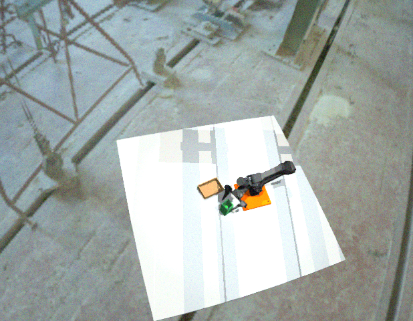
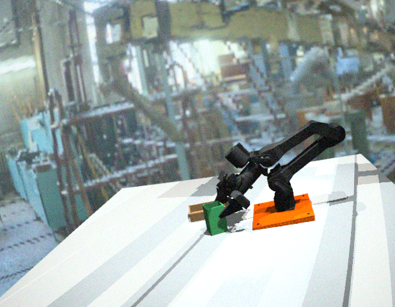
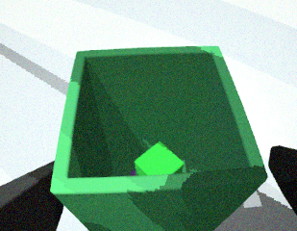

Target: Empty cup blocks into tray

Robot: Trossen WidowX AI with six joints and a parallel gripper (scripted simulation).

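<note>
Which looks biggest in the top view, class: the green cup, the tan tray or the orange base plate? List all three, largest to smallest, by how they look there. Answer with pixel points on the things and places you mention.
1. Orange base plate (image 1: pixel 256 202) (image 2: pixel 267 222)
2. Tan tray (image 1: pixel 210 188) (image 2: pixel 196 216)
3. Green cup (image 1: pixel 226 212) (image 2: pixel 215 222) (image 3: pixel 138 207)
</note>
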